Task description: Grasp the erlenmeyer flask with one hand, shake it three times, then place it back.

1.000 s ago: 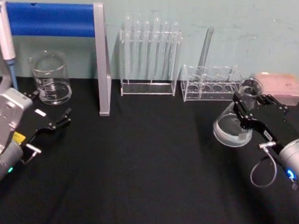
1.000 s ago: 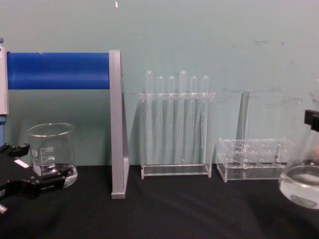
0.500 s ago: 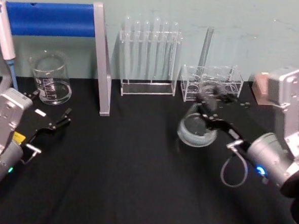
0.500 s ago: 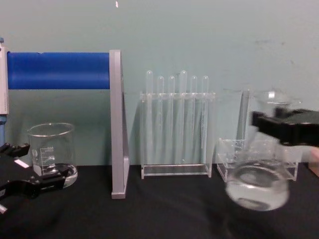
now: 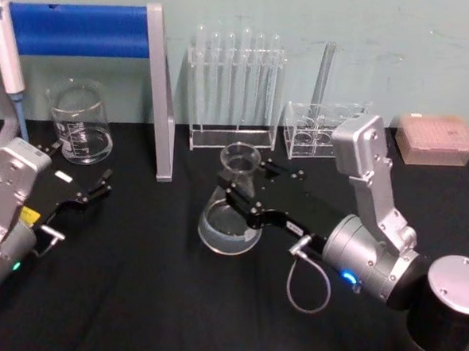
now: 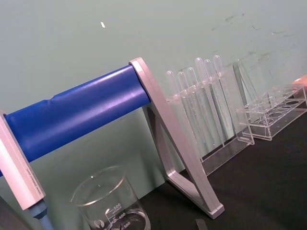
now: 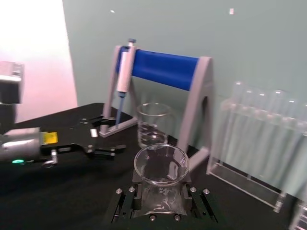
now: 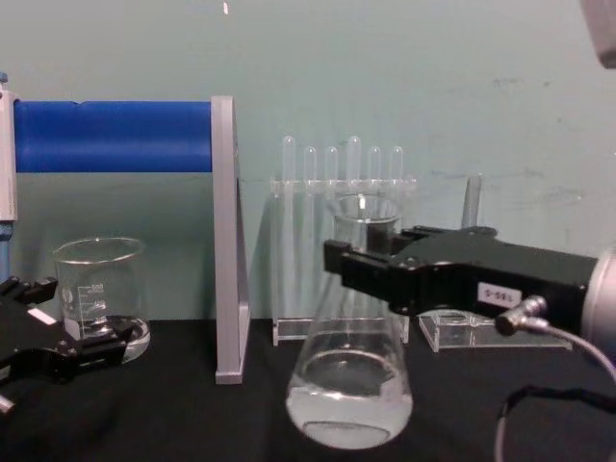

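Clamping flask neck in right gripper mid-table, risking slosh or slip if shaken hard, with left gripper parked near-left, fingers apart.

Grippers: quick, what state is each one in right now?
Left gripper: open, holding nothing.
Right gripper: shut on the neck of the erlenmeyer flask.

Clear glass erlenmeyer flask; black right tool, white label; black table; grey stand, blue bar; pink box.
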